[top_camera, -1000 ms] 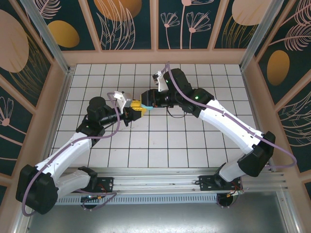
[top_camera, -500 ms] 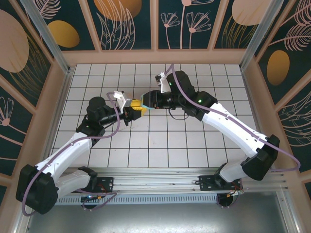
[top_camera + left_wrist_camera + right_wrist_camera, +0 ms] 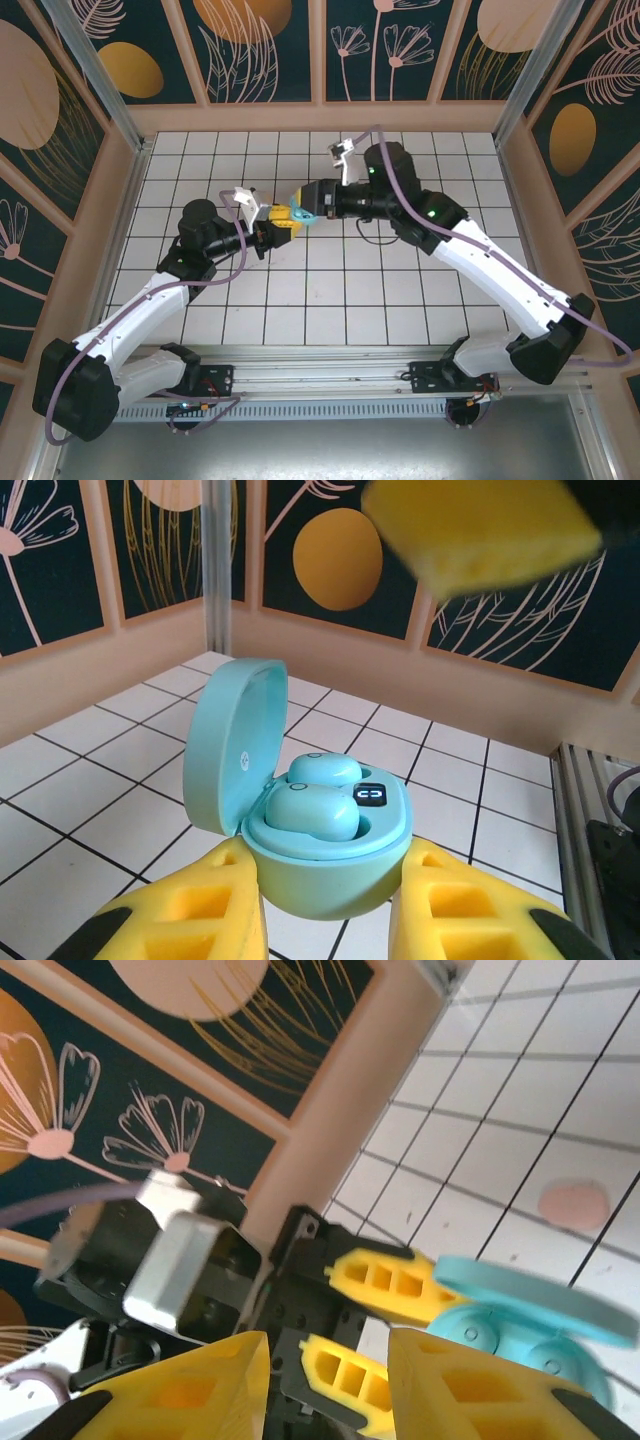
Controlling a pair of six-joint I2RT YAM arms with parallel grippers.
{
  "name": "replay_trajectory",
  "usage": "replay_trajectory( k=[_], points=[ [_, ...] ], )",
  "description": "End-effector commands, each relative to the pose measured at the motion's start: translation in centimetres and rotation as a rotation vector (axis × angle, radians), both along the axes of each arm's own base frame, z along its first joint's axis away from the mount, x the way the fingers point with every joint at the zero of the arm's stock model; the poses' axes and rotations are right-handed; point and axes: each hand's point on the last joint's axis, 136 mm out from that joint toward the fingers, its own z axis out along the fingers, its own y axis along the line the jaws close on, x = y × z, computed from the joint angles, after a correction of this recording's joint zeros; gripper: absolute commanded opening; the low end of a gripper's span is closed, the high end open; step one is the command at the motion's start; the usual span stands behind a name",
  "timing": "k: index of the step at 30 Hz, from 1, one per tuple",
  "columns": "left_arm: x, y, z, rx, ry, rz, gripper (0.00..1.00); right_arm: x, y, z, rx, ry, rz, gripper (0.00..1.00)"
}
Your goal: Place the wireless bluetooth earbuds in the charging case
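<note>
The teal charging case [image 3: 325, 865] is held off the floor with its lid [image 3: 235, 740] swung open to the left. My left gripper [image 3: 330, 880] is shut on the case's lower body, one yellow finger on each side. Two teal earbuds [image 3: 312, 813] sit side by side in the case's wells, beside a small lit display [image 3: 370, 794]. From above, the case [image 3: 303, 214] shows between the two wrists at mid-table. My right gripper [image 3: 325, 1360] is open and empty, right next to the case [image 3: 520, 1330] and facing the left gripper's fingers [image 3: 385, 1280].
One yellow finger of the right gripper [image 3: 480, 530] hangs blurred above the case. A small pale pink rounded thing [image 3: 572, 1203] lies on a white tile beyond the case; I cannot tell what it is. Wooden walls [image 3: 320, 118] ring the tiled floor.
The right arm has swung its elbow and wrist up and to the right, keeping its fingers by the case. The left arm and the case have stayed still.
</note>
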Motion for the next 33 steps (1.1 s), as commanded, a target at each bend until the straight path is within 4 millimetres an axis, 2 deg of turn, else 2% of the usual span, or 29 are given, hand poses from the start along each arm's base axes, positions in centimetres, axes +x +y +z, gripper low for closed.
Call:
replay_trajectory(
  k=[1,4,7,10,13,19,24,26,28,29,33],
  points=[
    [-1.0,-0.2,1.7,-0.029,-0.075,-0.047,0.0,1.4,-2.3,2.0,0.015,-0.054,-0.062,0.36],
    [-1.2,-0.2,1.9,-0.038,-0.085,-0.057,0.0,3.0,-2.7,0.6,-0.001,-0.042,-0.084,0.35],
    [-1.4,-0.3,2.4,-0.046,-0.099,-0.066,0.0,4.0,-2.2,-1.6,-0.031,-0.016,-0.072,0.34],
    [-1.5,-0.2,2.8,-0.045,-0.109,-0.068,0.0,3.8,-1.1,-3.7,-0.062,0.023,-0.005,0.32],
    [-1.5,-0.2,2.9,-0.04,-0.117,-0.06,0.0,2.9,-1.1,-5.1,-0.093,0.054,0.029,0.32],
    [-1.1,-0.1,3.1,-0.038,-0.135,-0.046,0.0,0.3,-2.9,-5.3,-0.074,0.057,0.035,0.33],
    [-0.7,-0.5,3.0,-0.038,-0.125,-0.061,0.0,-1.3,-3.9,-3.9,-0.033,0.02,0.047,0.34],
    [-0.7,-0.7,3.1,-0.046,-0.125,-0.067,0.0,-1.1,-4.1,-3.9,-0.029,0.027,0.027,0.38],
    [-0.6,-0.7,3.3,-0.054,-0.128,-0.069,0.0,-0.3,-4.7,-4.5,-0.02,0.066,-0.03,0.51],
    [-0.6,-0.7,3.5,-0.059,-0.131,-0.07,0.0,0.3,-5.0,-5.0,-0.005,0.1,-0.061,0.54],
    [-0.6,-0.9,4.0,-0.076,-0.133,-0.083,0.0,0.8,-4.8,-5.8,0.133,0.182,-0.063,0.59]
  ],
)
